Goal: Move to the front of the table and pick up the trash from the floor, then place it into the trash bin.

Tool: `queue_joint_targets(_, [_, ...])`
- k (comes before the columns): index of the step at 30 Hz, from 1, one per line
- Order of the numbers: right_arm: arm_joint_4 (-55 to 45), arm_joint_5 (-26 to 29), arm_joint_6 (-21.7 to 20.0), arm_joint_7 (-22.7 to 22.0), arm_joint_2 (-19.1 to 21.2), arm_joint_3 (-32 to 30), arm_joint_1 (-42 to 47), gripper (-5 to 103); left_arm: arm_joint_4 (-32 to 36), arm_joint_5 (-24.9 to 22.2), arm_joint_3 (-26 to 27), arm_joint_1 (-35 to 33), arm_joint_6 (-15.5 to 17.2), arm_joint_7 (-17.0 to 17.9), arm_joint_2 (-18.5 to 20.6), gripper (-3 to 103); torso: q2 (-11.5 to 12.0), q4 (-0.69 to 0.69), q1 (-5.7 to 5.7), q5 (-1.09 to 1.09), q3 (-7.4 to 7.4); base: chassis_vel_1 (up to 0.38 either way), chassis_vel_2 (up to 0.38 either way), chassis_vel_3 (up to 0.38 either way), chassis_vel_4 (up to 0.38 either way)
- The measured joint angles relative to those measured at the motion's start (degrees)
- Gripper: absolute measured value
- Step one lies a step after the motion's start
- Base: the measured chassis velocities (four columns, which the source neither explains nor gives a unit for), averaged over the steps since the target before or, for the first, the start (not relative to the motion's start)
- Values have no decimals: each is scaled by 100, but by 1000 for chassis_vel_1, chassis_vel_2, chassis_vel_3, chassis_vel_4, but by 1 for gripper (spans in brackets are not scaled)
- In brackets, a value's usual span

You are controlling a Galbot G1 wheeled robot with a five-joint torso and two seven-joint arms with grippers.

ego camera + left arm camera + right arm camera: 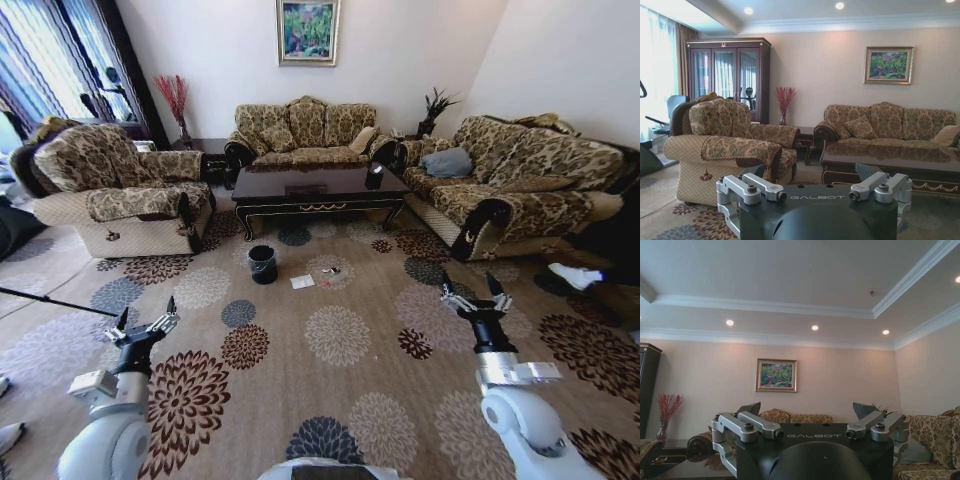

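Trash (302, 282): white sheet on carpet beside trash bin (262, 264), near side of table (318, 187), far ahead of us. Left gripper (145, 327) and right gripper (474, 295) spread, ungrasping, raised for approach, we judge.

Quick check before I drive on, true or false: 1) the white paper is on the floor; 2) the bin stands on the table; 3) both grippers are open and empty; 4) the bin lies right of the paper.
1) True: the paper lies on the carpet before the table.
2) False: the bin stands on the floor.
3) True: left gripper and right gripper hold nothing.
4) False: it lies left of it.
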State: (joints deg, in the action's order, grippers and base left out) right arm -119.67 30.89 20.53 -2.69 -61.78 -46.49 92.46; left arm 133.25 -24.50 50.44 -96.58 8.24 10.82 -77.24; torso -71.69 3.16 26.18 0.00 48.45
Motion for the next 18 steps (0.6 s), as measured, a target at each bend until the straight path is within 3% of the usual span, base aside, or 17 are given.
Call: queue_joint_targets(18, [31,-98,21,-24,-81,-14,-3,100,10,141,-67,-51,-33,29,-70,100,0,0,0,0,0,0,0,0,0])
